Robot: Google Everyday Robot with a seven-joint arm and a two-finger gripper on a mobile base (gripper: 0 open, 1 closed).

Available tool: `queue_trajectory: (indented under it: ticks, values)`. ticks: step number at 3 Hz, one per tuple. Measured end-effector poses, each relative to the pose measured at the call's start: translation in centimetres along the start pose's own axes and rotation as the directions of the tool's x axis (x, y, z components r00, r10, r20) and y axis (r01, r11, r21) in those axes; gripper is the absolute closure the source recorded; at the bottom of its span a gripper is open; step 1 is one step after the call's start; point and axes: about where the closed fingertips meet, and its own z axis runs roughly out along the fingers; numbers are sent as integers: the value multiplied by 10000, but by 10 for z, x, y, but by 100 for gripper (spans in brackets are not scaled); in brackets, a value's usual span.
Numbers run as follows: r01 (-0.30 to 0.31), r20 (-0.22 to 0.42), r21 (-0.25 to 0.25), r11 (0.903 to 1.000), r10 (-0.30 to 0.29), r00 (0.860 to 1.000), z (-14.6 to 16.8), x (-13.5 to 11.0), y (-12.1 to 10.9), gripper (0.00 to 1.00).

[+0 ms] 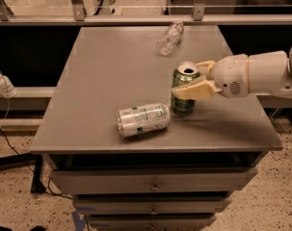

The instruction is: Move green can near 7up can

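Jaws of the gripper [188, 79] are open around the green can [182, 105] near its top. The can is upright, on or just above the table [112, 71], right of centre. The 7up can [143, 120] lies on its side at 8 o'clock, just beside it.

Hazards:
- Further travel toward 8 o'clock may strike the 7up can and roll it toward the front edge.
- The opening jaws may tip the green can.

The bottle [170, 37], at 12 o'clock, is well apart.
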Motion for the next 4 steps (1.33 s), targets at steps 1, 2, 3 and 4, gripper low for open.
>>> queue_trajectory:
  ticks: [1,2,3,4]
  values:
    - [35,25,-267,9996,-34,10000,3,0,7,13]
    - [29,53,-471,9989,-26,10000,7,1,12,0]
    - [20,52,-526,9986,-17,10000,7,1,14,0]
    - [110,19,-322,9994,-110,9999,-5,5,10,0]
